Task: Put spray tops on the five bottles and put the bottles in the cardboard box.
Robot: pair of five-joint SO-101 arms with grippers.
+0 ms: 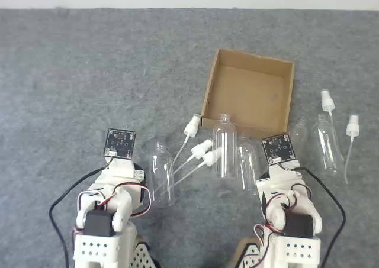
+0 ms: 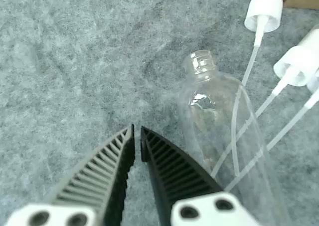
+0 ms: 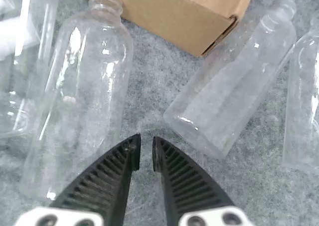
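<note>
Box point(image 1: 249, 93): open, on table point(image 1: 77, 67), beyond both arms.
Bottles, uncapped, lying on table outside box: bottle 1 point(image 1: 160, 172) beside left claw point(image 2: 137, 131); bottle 2 point(image 1: 225, 145), bottle 3 point(image 1: 247, 161) by box's near wall; bottle 4 point(image 1: 299, 132), bottle 5 point(image 1: 327, 144) off its near right corner.
Tops: top 1 point(image 1: 192, 126), top 2 point(image 1: 202, 148), top 3 point(image 1: 212, 157) between bottles 1 and 2, tubes crossing bottle 1; top 4 point(image 1: 327, 101), top 5 point(image 1: 353, 126) by bottle 5.
Left claw: nearly closed, holding nothing.
Right claw point(image 3: 146, 141): likewise, over table between bottles 3 and 4.

Beside the matt cardboard box point(image 1: 249, 93), clear plastic bottles point(image 1: 224, 147) are gleaming glossily, and smooth white plastic spray tops point(image 1: 192, 126) are lying on rough grey felt point(image 1: 89, 73).
</note>
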